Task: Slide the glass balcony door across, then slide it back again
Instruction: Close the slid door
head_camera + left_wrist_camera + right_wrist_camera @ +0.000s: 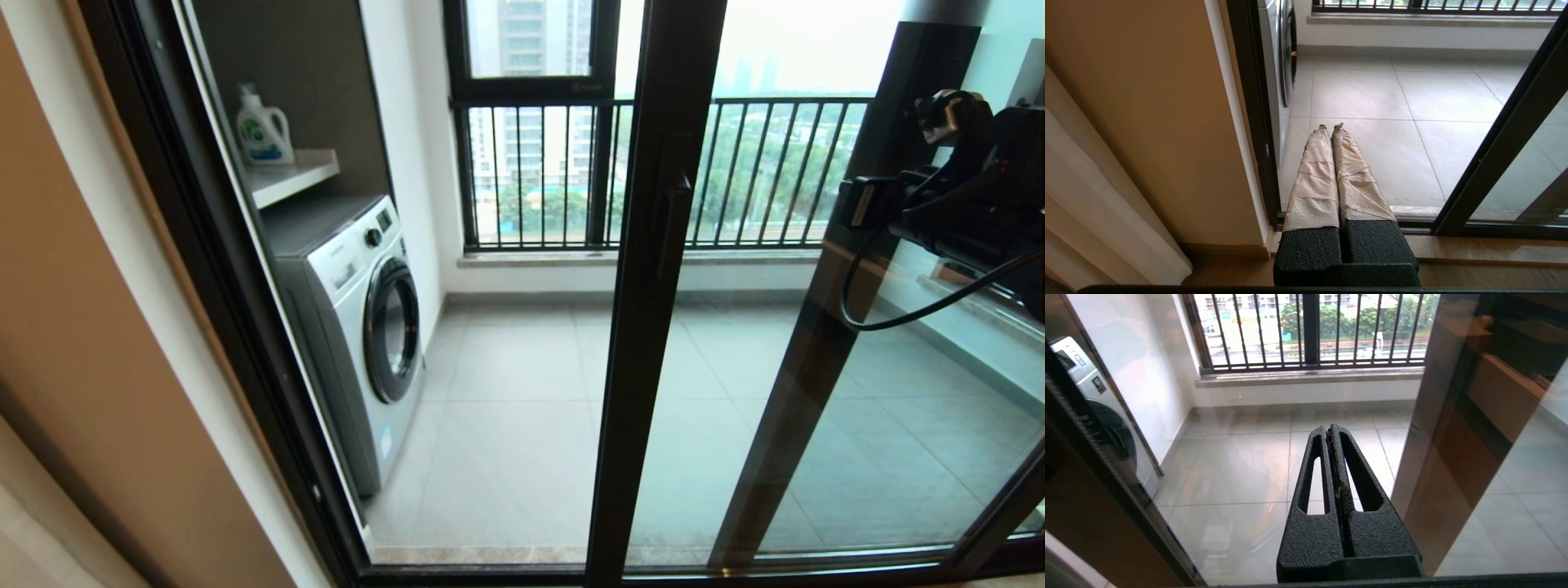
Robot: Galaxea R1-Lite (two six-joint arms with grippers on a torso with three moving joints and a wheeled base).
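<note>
The glass balcony door [653, 327] stands partly slid across, its dark upright carrying a short bar handle [674, 222] near the middle of the head view. An open gap lies to its left. My right arm [963, 188] hangs at the right, in front of the door's glass and apart from the handle. My right gripper [1331, 429] is shut on nothing and points at the pane, with the door's upright [1106, 469] off to one side. My left gripper [1331, 127], its fingers wrapped in tan tape, is shut and empty, low before the gap near the door's lower frame [1502, 143].
A white washing machine [359, 327] stands on the balcony's left under a shelf with a detergent bottle [263, 131]. A second dark-framed panel upright [824, 343] sits behind the door. A railed window [539, 163] closes the far side. A beige wall [1151, 122] and curtain [1094, 212] flank the gap.
</note>
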